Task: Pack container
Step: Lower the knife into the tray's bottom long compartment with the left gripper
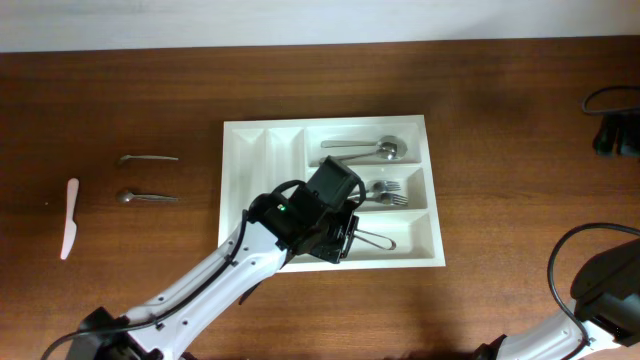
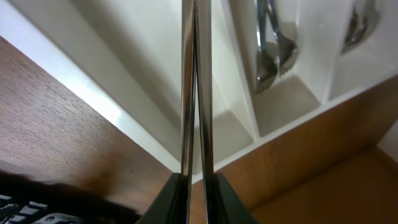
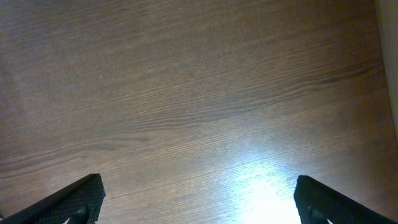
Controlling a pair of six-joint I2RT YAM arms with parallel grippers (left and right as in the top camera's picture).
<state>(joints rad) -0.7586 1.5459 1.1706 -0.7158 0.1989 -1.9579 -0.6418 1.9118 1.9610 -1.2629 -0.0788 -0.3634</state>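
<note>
The container is seen lying flat at the middle of the desk. The left pincer is clamped on a thin metal utensil, which is held over the container. The right pincer is held with its fingers wide apart above the desk, well to the right of the container.

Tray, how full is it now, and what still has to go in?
Done: spoons and forks lie in the tray. In hand: the left gripper is shut on a thin metal utensil over the tray. Left: two metal utensils and a white knife wait on the table. The right gripper is open, holding nothing.
</note>
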